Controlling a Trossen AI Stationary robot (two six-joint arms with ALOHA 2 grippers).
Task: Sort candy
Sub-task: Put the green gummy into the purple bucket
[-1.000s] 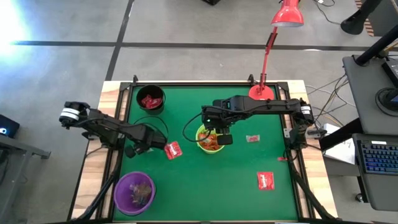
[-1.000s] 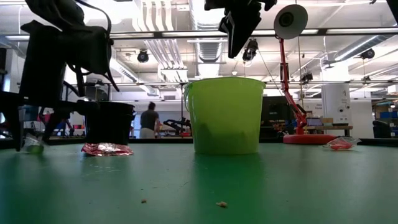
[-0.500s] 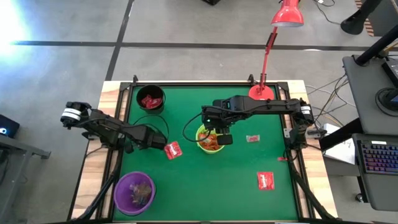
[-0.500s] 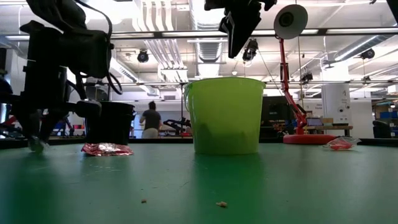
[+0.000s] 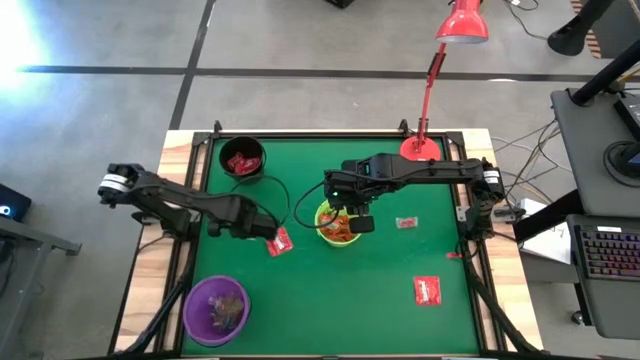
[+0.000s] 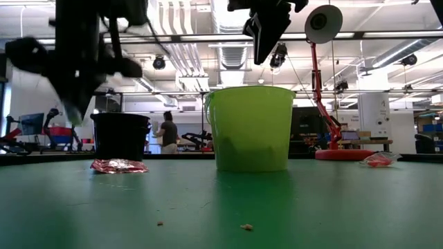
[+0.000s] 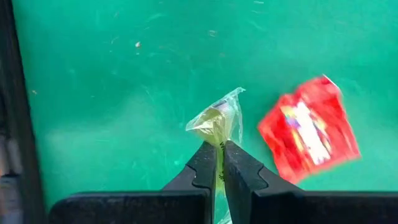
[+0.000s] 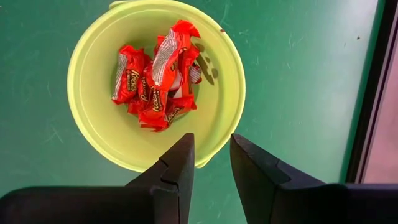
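We cannot read the purple bowl's (image 5: 216, 308) contents; the left gripper (image 6: 77, 104) blurs at ten o'clock, its pale twist wrapper (image 7: 216, 121) partly hidden by its fingers.

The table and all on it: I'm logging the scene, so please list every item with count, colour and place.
Table: one, green top.
Black bowl: one, far left corner, red candy inside.
Lime-green bowl: one, centre, orange-red wrappers inside.
Purple bowl: one, near left corner, candy inside.
Flat red packets: one left of the green bowl, one near right.
Small red-and-white packet: one, right of the green bowl.
Lamp: one, red, far edge.
Left gripper: shut on a clear twist-wrapped sweet.
Right gripper: open, above the green bowl.
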